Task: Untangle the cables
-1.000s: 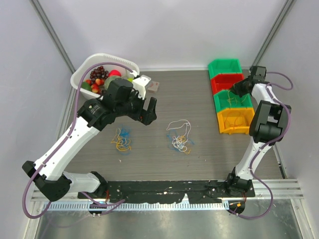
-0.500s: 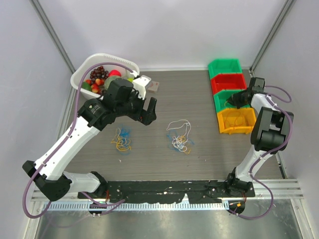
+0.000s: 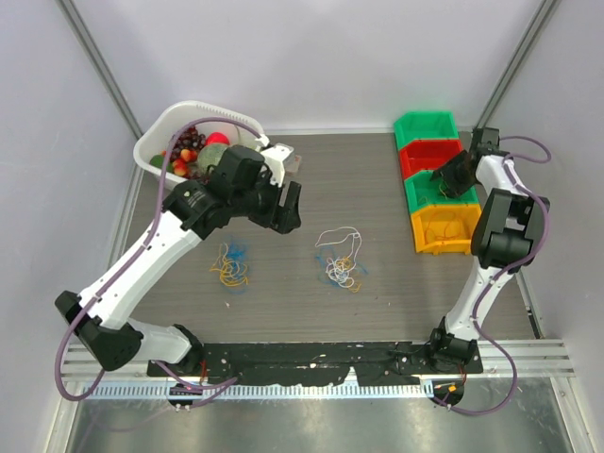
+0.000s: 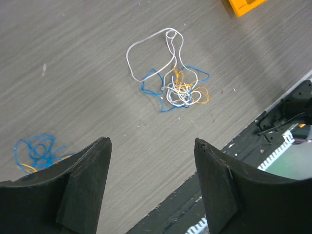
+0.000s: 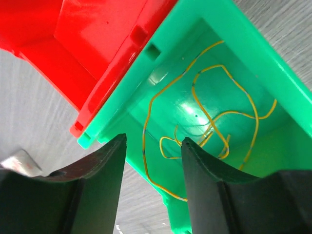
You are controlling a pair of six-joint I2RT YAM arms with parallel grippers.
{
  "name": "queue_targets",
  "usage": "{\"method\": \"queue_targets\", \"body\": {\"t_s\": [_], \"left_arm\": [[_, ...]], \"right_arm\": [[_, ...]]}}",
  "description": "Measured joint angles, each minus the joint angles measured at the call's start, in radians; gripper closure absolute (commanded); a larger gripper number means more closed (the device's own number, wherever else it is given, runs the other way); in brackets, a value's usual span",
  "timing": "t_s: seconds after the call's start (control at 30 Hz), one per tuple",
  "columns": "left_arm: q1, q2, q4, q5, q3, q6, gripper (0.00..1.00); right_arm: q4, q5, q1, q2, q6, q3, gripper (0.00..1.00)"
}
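Left gripper (image 4: pixel 151 146) is held spread and empty above the table (image 4: pixel 73 58). White-blue-orange cable tangle (image 4: pixel 175 90) is seen mid-table, blue-yellow bundle (image 4: pixel 36 151) left of it. Right gripper (image 5: pixel 152 141) is spread over green bin (image 5: pixel 253 48); yellow cable (image 5: pixel 204 109) is laid inside.

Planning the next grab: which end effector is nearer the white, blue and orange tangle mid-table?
Left. The left end effector hovers open just left of and beyond the tangle; the right end effector is far to its right, over the green bin.

Pale lavender walls (image 3: pixel 330 66) enclose a grey wood-grain tabletop (image 3: pixel 283 302) under even light.
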Motion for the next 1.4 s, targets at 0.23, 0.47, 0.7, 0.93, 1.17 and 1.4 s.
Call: {"method": "queue_targets", "body": {"t_s": [0.23, 0.47, 0.7, 0.93, 1.17, 1.4], "left_arm": [[0.0, 0.052, 0.022, 0.034, -0.047, -0.144, 0.37], [0.0, 0.106, 0.111, 0.062, -0.14, -0.246, 0.37], [0.0, 0.285, 0.225, 0.128, -0.145, -0.292, 0.36], [-0.001, 0.403, 0.301, 0.206, -0.139, -0.287, 0.35], [-0.018, 0.47, 0.384, 0.202, -0.137, -0.055, 0.34], [-0.02, 0.528, 0.513, 0.288, -0.136, 0.194, 0.28]], "right_arm": [[-0.113, 0.082, 0.031, -0.109, -0.129, -0.014, 0.33], [-0.198, 0.255, 0.067, -0.315, -0.235, -0.059, 0.28], [-0.225, 0.386, 0.158, -0.376, -0.283, -0.071, 0.3], [-0.194, 0.22, 0.275, -0.401, -0.309, -0.113, 0.35], [-0.05, -0.216, 0.464, -0.49, -0.302, -0.414, 0.43], [-0.061, -0.307, 0.445, -0.524, -0.297, -0.483, 0.43]]}}
